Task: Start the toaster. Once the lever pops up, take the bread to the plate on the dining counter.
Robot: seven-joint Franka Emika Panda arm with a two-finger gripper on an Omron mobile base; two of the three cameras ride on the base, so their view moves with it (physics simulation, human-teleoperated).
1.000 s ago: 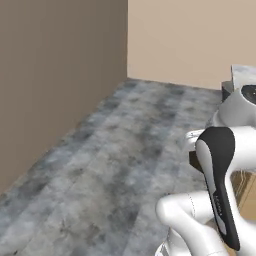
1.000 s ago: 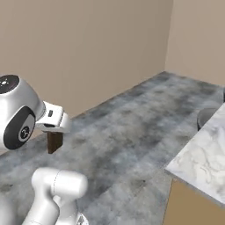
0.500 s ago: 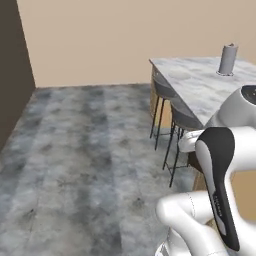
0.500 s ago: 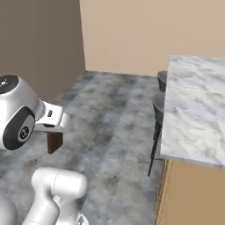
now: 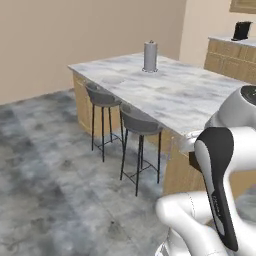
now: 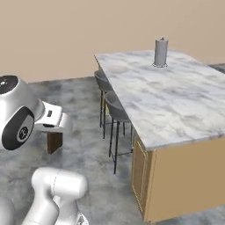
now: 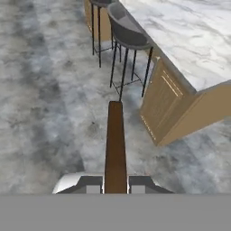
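Two grey bar stools point(image 5: 122, 117) stand side by side along the near edge of the dining counter point(image 5: 170, 95) in the left base view. This counter is a large white-and-grey marble top over light wood cabinets. A grey cylinder point(image 5: 150, 56) stands upright near its far end. Grey mottled floor point(image 5: 45, 170) lies in front of the stools, and a beige wall rises behind. The white arm fills the lower right.

From the right base view, the dining counter point(image 6: 167, 101) stretches across the right half, with the cylinder point(image 6: 161, 52) at its far end and the stools point(image 6: 112, 110) tucked at its left edge. At the left, the gripper point(image 6: 54, 133) hangs over the floor, well apart from the counter, closed on the bread point(image 6: 54, 141), a dark brown slice hanging below it.

From the hand view, the bread point(image 7: 115, 144) stands edge-on between the two dark fingertips point(image 7: 92, 184), clamped tightly. Beyond it lie the floor, a stool point(image 7: 128, 40) and the counter's wooden corner point(image 7: 171, 103).
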